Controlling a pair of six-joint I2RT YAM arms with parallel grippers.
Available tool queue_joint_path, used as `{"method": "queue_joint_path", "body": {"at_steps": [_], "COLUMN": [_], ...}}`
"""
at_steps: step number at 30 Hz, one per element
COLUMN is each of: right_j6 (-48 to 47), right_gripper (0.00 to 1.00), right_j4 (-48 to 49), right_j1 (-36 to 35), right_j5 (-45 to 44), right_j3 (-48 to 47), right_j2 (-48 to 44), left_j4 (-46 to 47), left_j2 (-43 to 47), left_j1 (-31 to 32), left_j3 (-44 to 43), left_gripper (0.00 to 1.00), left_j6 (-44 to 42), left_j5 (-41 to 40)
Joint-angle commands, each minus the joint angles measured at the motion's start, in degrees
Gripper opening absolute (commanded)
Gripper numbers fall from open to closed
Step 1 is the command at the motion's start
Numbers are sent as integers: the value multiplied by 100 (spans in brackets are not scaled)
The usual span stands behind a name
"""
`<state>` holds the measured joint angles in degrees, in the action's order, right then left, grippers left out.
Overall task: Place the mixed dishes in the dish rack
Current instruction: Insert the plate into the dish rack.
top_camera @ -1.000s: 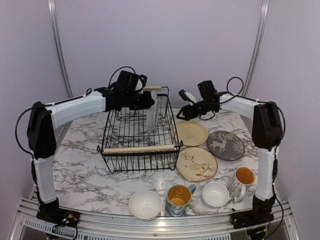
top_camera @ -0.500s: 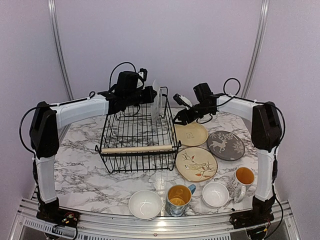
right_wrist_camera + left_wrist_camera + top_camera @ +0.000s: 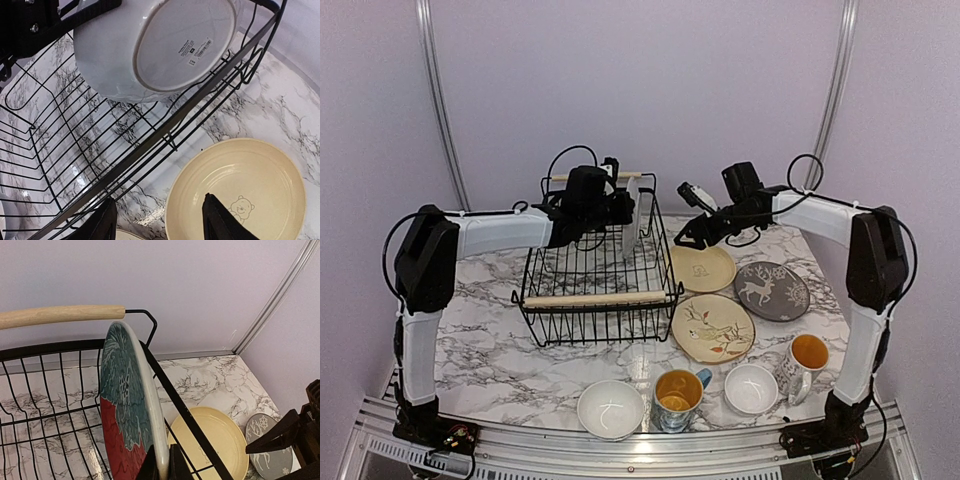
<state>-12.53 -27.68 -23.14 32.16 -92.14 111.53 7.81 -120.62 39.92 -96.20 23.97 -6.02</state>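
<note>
My left gripper (image 3: 620, 206) is shut on the rim of a red plate with a teal leaf (image 3: 633, 216), holding it on edge inside the black wire dish rack (image 3: 596, 298) at its far right end. In the left wrist view the plate (image 3: 125, 405) stands upright between my fingers (image 3: 150, 467). Its white underside (image 3: 165, 45) shows in the right wrist view. My right gripper (image 3: 692, 228) is open and empty, hovering over the rack's right edge and the pale yellow plate (image 3: 703, 267), also seen from the right wrist (image 3: 240, 195).
The cream bird plate (image 3: 713, 328) and the grey reindeer plate (image 3: 771, 290) lie right of the rack. Two white bowls (image 3: 610, 408) (image 3: 751, 388) and two yellow-lined mugs (image 3: 677, 392) (image 3: 807, 356) stand along the near edge. The rack's wooden handle (image 3: 60, 315) is close above the plate.
My left gripper has carried the plate back and right along the rack's right side, and it now stands more upright. My right gripper has shifted slightly and stays open.
</note>
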Motion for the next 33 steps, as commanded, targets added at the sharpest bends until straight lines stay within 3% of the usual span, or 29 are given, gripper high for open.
{"method": "queue_joint_path", "body": {"at_steps": [1, 13, 33], "right_j6": [-87, -232, -259], "right_gripper": [56, 56, 56], "right_j4": [85, 153, 136], "right_j1": [20, -233, -306], "right_j5": [193, 305, 299], "right_j3": [160, 289, 285], "right_j2": [25, 186, 159], "left_j4": [1263, 1316, 1719], "left_j2": [40, 473, 1019], "left_j1": [51, 503, 462], "left_j3": [-136, -365, 199], "left_gripper": [0, 0, 0], "left_j6": [49, -604, -515], "left_j5": [-197, -674, -901]}}
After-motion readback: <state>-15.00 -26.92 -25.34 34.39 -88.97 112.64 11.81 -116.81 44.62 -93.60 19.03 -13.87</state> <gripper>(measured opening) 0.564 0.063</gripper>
